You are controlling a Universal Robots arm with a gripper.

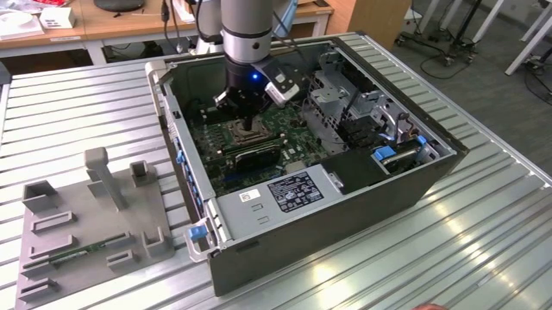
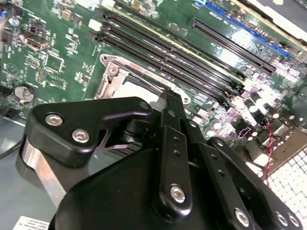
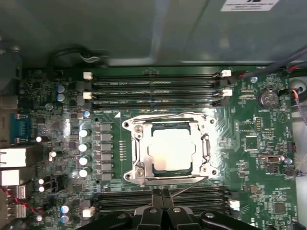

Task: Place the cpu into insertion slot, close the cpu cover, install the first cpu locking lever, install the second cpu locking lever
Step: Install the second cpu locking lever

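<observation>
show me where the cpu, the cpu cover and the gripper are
cpu [image 3: 170, 151]: first wrist view, middle of its metal top.
cpu cover [image 3: 139, 151]: first wrist view, side bar of the frame lying around the chip.
gripper [image 3: 163, 194]: first wrist view, between its fingertips, beside the socket.

We see the arm [image 1: 245, 26] coming straight down in the exterior view, its grey upper segment vertical and a blue light glowing on the wrist [image 1: 254, 77]. Below the wrist hangs the black gripper [image 1: 250, 126], pointing downward. In the first wrist view the gripper [image 3: 162, 195] has its two fingertips pressed together with no gap between them, and nothing sits between them. In the second wrist view the black fingers [image 2: 173, 124] run side by side, closed
</observation>
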